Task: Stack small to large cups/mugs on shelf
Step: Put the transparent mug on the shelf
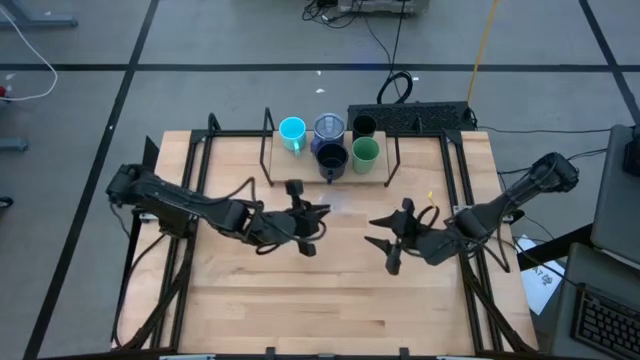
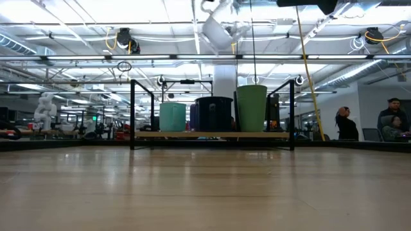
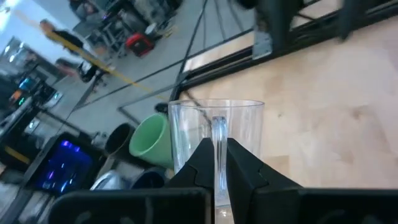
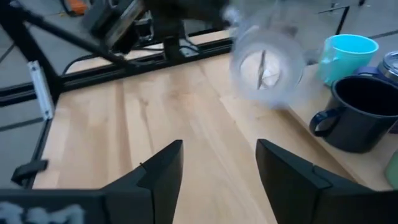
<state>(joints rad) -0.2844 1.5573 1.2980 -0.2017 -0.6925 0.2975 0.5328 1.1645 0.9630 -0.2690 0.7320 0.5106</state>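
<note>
The clear cup is in my left gripper, above the table's middle and in front of the shelf. In the right wrist view the clear cup shows round and blurred in the air. On the shelf board stand the cyan mug, the silvery-inside mug, the black mug, the dark tumbler and the green cup. My right gripper is open over the table's right half, its fingers pointing toward the clear cup and touching nothing. My left gripper pinches a narrow clear upright strip on the cup's side between its two fingers; whether this is the wall or a handle I cannot tell. The cup is lifted clear of the table, and its round end points away from the fingers.
The shelf's thin black legs stand at the table's far side. Black frame rails run along the left edge and the right edge. Bare wood lies toward the near edge. People show in the room beyond.
</note>
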